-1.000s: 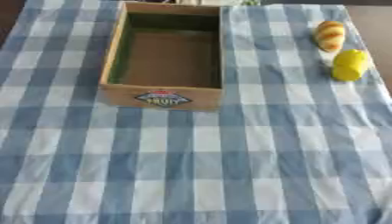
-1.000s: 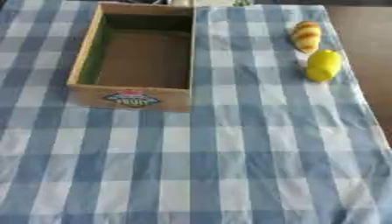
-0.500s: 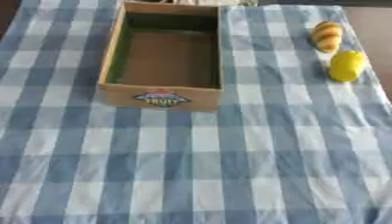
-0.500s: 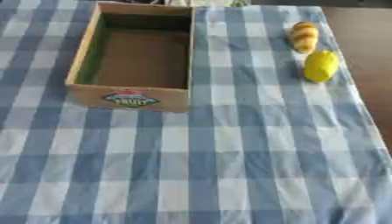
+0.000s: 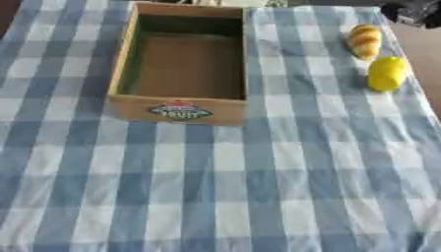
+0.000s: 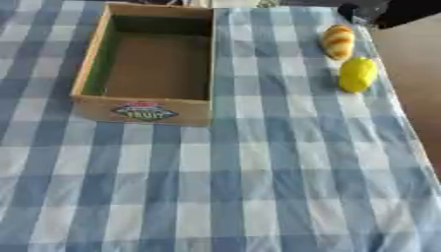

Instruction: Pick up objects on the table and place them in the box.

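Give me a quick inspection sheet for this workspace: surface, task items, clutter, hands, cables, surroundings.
Surface: blue and white checked tablecloth, flat.
Job's things: open cardboard box with fruit label, empty; yellow lemon-shaped fruit and tan ridged bread roll, both on the cloth right of the box, close together.
Clutter: nothing seen.
Hands: neither identifiable; dark shape at the top right corner, unclear.
Cables: nothing seen.
Surroundings: brown floor beyond the right edge.

Both eyes are looking steeply down from the near edge of the table, facing toward twelve o'clock. Both are taking in the checked tablecloth (image 5: 258, 187), the cardboard box (image 5: 181, 109) at eleven o'clock and the bread roll (image 6: 337, 41) and lemon (image 6: 357, 74) at one o'clock. The right eye is sitting slightly rightward, showing more bare floor past the cloth's three o'clock edge.
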You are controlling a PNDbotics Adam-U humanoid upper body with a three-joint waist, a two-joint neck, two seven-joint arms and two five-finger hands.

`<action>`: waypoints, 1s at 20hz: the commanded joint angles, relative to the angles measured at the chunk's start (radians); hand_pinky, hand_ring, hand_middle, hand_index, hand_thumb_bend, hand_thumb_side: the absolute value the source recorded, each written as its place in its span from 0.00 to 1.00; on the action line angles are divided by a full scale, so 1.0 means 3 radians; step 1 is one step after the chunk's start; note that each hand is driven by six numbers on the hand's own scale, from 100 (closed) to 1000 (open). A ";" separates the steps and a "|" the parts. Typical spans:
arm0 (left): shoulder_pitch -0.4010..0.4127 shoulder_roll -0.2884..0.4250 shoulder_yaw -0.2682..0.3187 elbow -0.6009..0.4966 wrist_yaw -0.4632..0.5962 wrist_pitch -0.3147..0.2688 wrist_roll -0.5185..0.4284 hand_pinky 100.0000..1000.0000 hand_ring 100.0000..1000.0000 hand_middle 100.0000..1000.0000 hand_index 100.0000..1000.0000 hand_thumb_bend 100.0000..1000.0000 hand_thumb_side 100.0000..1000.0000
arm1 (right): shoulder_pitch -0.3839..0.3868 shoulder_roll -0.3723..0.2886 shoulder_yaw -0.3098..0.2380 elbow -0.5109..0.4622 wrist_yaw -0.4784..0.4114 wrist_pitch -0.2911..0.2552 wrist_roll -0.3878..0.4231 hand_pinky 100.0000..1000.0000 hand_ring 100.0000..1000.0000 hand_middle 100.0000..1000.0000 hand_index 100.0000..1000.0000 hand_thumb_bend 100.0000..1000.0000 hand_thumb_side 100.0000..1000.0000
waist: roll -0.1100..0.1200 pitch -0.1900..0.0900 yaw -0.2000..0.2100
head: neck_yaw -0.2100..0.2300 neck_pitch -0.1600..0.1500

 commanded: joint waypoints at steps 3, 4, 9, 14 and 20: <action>-0.0033 0.0074 0.0002 -0.0054 0.0026 -0.0003 -0.0018 0.70 0.69 0.61 0.68 0.00 0.41 | -0.0105 -0.0018 0.0024 0.0148 0.0073 -0.0082 0.0119 0.85 0.91 0.80 0.88 0.24 0.44 | 0.0004 -0.0074 -0.0004 | -0.0014 -0.0018; -0.0032 0.0072 0.0000 -0.0054 0.0027 -0.0003 -0.0021 0.70 0.69 0.61 0.68 0.00 0.41 | -0.0112 -0.0007 0.0039 0.0177 0.0088 -0.0098 0.0145 0.85 0.91 0.80 0.89 0.24 0.44 | 0.0004 -0.0073 -0.0002 | -0.0017 -0.0020; -0.0034 0.0059 -0.0001 -0.0054 0.0036 0.0000 -0.0023 0.70 0.69 0.61 0.68 0.00 0.41 | -0.0064 0.0027 0.0073 0.0317 0.0130 -0.0150 0.0310 0.85 0.92 0.80 0.89 0.35 0.25 | 0.0004 -0.0065 0.0006 | -0.0023 -0.0026; -0.0037 0.0048 -0.0006 -0.0054 0.0043 0.0004 -0.0030 0.70 0.69 0.61 0.68 0.00 0.41 | 0.0027 0.0013 0.0037 0.0370 0.0095 -0.0110 0.0437 0.86 0.93 0.75 0.86 0.37 0.17 | 0.0007 -0.0061 0.0003 | -0.0020 -0.0019; -0.0040 0.0041 -0.0010 -0.0054 0.0051 0.0007 -0.0037 0.70 0.69 0.62 0.68 0.00 0.42 | 0.0151 -0.0036 -0.0001 0.0332 0.0151 -0.0013 0.0432 0.87 0.94 0.74 0.88 0.36 0.23 | 0.0009 -0.0063 -0.0002 | -0.0023 -0.0017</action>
